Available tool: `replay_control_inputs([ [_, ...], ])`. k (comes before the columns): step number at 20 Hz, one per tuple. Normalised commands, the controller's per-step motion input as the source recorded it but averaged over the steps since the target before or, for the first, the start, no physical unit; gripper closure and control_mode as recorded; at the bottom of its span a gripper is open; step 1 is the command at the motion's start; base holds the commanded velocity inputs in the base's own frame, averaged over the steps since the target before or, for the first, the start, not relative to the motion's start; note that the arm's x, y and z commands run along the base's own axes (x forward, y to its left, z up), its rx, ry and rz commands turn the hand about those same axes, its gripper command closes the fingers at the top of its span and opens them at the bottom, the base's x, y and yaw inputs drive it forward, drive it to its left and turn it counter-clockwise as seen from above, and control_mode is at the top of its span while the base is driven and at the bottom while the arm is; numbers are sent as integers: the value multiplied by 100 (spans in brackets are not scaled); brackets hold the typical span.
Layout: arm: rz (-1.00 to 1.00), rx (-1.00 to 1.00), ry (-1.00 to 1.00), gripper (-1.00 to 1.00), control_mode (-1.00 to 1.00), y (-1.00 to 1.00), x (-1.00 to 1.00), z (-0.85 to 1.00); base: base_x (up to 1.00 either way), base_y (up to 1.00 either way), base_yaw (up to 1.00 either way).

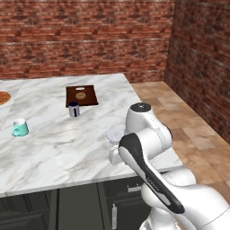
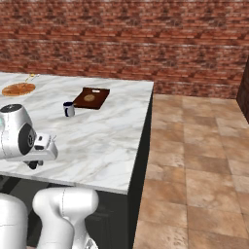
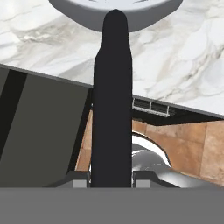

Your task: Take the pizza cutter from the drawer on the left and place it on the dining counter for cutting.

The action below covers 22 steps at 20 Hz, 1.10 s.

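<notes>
Holding pizza cutter [image 3: 114, 109] by dark handle, fingers [image 3: 78, 178] closed on it, wheel over table [image 3: 183, 57]; lower gently, lay flat, then release.

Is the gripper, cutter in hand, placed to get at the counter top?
Probably yes. The gripper holds the cutter with its wheel over the counter's near edge; the marble there is bare, with the cup and mug farther back.
</notes>
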Motion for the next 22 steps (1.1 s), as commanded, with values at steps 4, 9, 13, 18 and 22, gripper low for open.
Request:
replay_control_inputs([
  [4,6,0,1,100,-100,-10,4,0,0,0,0],
  [9,0,0,0,100,-100,0,0,0,0,0,0],
  [13,0,0,0,100,-100,0,0,0,0,0,0],
  [18,0,0,0,100,-100,-1,-5,0,0,0,0],
  [22,0,0,0,100,-100,0,-2,0,0,0,0],
])
